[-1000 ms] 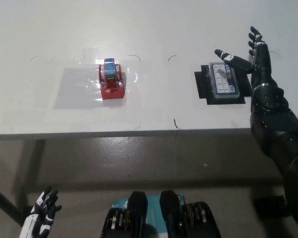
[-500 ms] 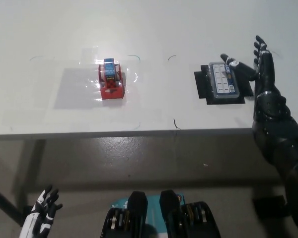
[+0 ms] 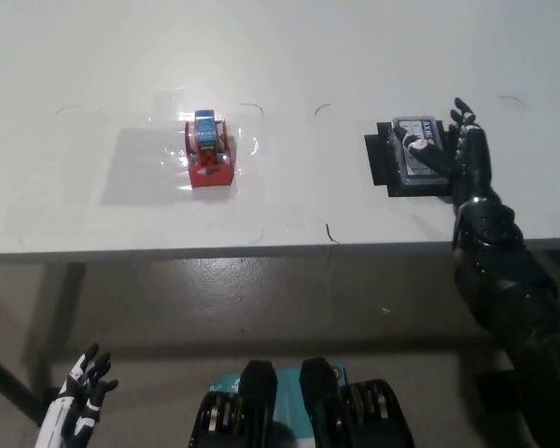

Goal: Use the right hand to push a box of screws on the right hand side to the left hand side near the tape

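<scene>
Right hand (image 3: pixel 465 157), fingers spread, flanks the box (image 3: pixel 416 154) at 3 o'clock to shove it toward the tape (image 3: pixel 209 149) at 9; left hand (image 3: pixel 79 401) idles open.

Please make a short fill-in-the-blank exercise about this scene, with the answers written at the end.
1. The right robot hand, coloured ____, comes down beside the box of screws.
2. The box lies on a ____ mat.
3. The tape dispenser has a ____ body.
4. The left robot hand hangs ____ the table edge level.

Answers: black; black; red; below
</scene>
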You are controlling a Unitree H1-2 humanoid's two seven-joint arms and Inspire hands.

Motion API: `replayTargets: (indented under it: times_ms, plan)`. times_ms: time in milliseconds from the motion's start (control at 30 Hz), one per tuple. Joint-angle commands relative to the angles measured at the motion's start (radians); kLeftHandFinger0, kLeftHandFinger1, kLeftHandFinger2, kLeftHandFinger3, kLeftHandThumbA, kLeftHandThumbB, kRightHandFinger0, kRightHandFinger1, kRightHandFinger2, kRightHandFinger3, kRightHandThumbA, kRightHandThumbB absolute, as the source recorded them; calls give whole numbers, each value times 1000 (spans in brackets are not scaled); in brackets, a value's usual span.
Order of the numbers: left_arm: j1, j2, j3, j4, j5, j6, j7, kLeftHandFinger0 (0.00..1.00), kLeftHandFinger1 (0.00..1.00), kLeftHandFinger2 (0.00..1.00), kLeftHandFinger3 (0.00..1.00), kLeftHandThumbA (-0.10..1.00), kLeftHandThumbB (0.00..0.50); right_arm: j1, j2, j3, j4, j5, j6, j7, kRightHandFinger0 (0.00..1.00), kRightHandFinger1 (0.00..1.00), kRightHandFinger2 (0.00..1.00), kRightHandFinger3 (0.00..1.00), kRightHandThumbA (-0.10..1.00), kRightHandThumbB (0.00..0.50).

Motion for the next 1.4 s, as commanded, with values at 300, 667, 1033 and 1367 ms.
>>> replayTargets:
  times_ms: [300,667,1033,1367]
  plan:
    - [-7,4,7,-31,-4,-40,-20,956,1000,1000,1000,806,263,-5,68,-46,-8,74,-71,71,1000,1000,1000,1000,1000,246]
    - [-23,6,15,-24,-9,-40,-24,960,1000,1000,1000,823,266,0,106,-85,-27,120,-90,79,1000,1000,1000,1000,1000,189]
    - [-23,-2,21,-29,-6,-40,-23,966,1000,1000,1000,827,251,5,180,-109,-54,123,-90,32,1000,1000,1000,1000,1000,204]
    - [-15,0,22,-34,-13,-40,-29,974,1000,1000,1000,833,251,-5,232,-86,-44,107,-90,19,1000,1000,1000,1000,1000,204]
